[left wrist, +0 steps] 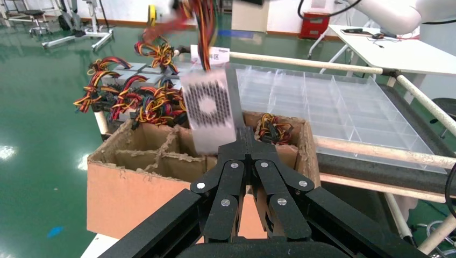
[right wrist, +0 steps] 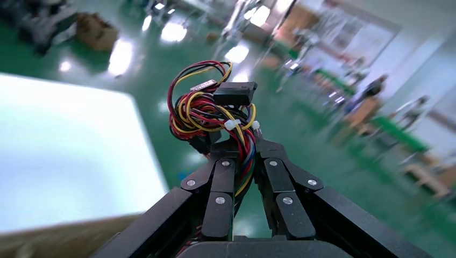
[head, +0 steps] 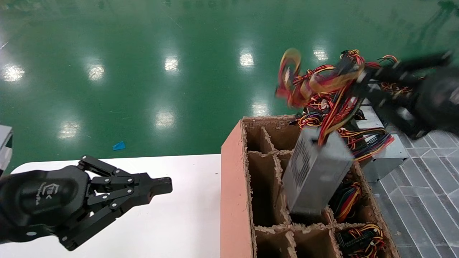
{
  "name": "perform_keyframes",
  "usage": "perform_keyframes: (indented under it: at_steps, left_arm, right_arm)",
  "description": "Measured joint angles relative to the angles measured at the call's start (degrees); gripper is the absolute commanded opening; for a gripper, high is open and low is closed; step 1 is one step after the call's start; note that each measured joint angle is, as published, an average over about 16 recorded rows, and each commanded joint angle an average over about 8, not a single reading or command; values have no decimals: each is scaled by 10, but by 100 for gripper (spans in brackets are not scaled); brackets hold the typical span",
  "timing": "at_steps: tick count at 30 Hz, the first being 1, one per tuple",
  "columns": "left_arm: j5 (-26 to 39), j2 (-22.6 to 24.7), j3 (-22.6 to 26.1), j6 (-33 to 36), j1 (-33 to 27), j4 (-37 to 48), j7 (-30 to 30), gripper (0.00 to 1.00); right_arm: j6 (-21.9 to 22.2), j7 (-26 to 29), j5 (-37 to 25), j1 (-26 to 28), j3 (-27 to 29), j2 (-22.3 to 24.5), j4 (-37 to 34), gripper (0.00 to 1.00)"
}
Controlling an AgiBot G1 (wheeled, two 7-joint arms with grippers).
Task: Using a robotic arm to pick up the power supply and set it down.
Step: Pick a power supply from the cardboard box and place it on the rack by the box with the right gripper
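Right gripper [right wrist: 241, 153]: fingers [right wrist: 223, 177] clenched on the wire bundle [right wrist: 209, 110], not the casing. Below them the power supply [head: 315, 172] hangs tilted, its lower end at the cardboard divided box [head: 236, 186], over a cell. Judgement: lift straight and slowly until it clears the dividers; swing risks snagging. Left gripper [head: 157, 186]: fingers closed on nothing, parked over the white worktop [head: 179, 222].

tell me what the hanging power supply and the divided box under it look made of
Power supply: looks like bare grey sheet metal, dull sheen, with a punched vent grille on one face. Divided box: brown corrugated cardboard, matte, with ragged fuzzy torn edges on its partitions. The right gripper holds the supply by its wires, plastic-coated by their look.
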Motion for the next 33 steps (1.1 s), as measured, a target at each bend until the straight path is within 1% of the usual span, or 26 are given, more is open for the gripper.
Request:
perform_keyframes:
  at_steps: [9,15,19,26,33]
  left_arm:
    - [0,0,0,0,0,0,0,0]
    - [0,0,0,0,0,0,0,0]
    - [0,0,0,0,0,0,0,0]
    - [0,0,0,0,0,0,0,0]
    - [0,0,0,0,0,0,0,0]
  right_arm:
    - [55,-57,15,9,52,26,-41,0]
    - [93,-90,6,19,75,51,-94,0]
    - [111,-104,-3,25,84,67,-136,0]
    - [124,-118,-21,25,84,90,-205,0]
    - [114,-120,-40,16,71,95,-255,0]
